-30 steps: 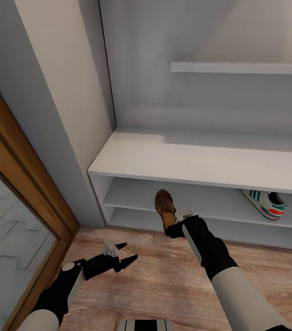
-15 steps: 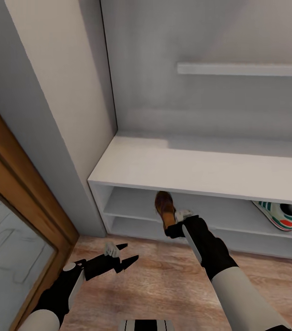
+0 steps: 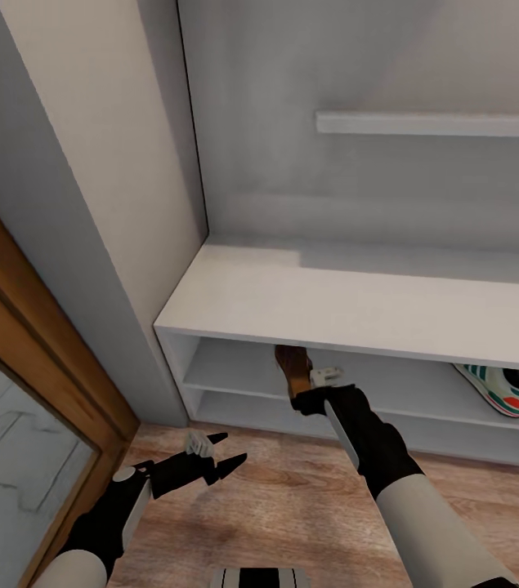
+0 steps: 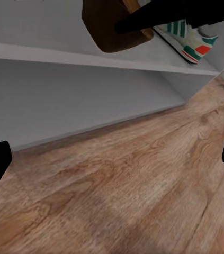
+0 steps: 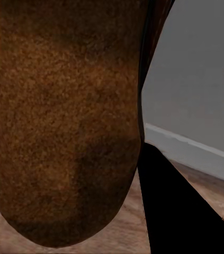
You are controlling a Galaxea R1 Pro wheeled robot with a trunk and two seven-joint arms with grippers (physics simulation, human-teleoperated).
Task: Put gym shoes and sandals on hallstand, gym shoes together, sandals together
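Nearest, low on the left, the left gripper [image 3: 220, 457] is hovering over the corridor floor [image 3: 292, 506] with its fingers spread and nothing between them, and it has hardly shifted over the last second. Just beyond it, the right gripper [image 3: 304, 398] is pinching the heel end of a brown sandal [image 3: 293, 369] and is pushing it forward: a second ago the whole sandal was showing in front of the hallstand [image 3: 349, 302], while now its toe end is disappearing under the bench top, into the upper open shelf. In the right wrist view the sandal [image 5: 64, 116] is looming close against the fingers. That suggests the placing step is nearly done; the sandal probably needs only setting down on the shelf board and releasing, though whether it is touching the board yet cannot be told. Farther right on the same shelf a gym shoe [image 3: 500, 390] is lying already off the floor, well apart from the sandal.
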